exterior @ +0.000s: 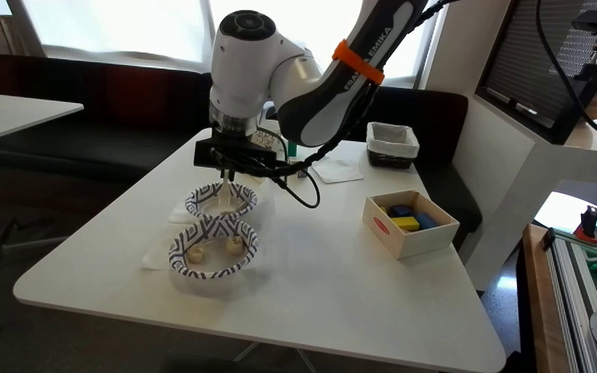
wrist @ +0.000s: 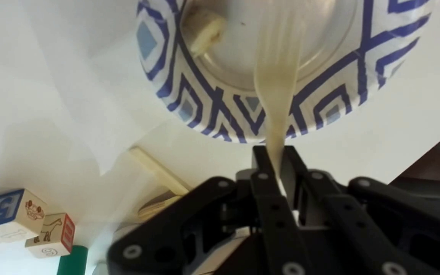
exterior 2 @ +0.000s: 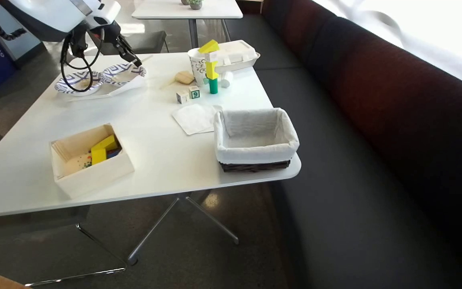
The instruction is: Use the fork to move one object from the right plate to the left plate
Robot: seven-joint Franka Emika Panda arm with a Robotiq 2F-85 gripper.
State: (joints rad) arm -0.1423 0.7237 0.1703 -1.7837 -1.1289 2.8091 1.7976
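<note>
Pinched in my gripper (wrist: 277, 152) is a pale plastic fork (wrist: 275, 89), its tines pointing away from the jaws. It hangs over a blue-and-white patterned plate (wrist: 220, 109) that holds a cut, cream-coloured piece (wrist: 204, 32). Whether the tines touch the plate I cannot tell. In an exterior view, my gripper (exterior: 227, 176) points down above this plate (exterior: 249, 194). Just in front stands a matching plate (exterior: 179, 248) with two cream pieces, one at its left (exterior: 195, 254) and one at its right (exterior: 235, 245). Which plate counts as left or right is unclear.
Letter cubes (wrist: 12, 214), a wooden paddle (exterior 2: 184, 77) and a green-and-yellow block stack (exterior 2: 213, 76) stand beside the plates. A paper cup (exterior 2: 197, 66) and white carton (exterior 2: 235, 54) are behind. A wooden box (exterior: 407, 243) of blocks and a lined basket (exterior 2: 257, 154) stand farther off.
</note>
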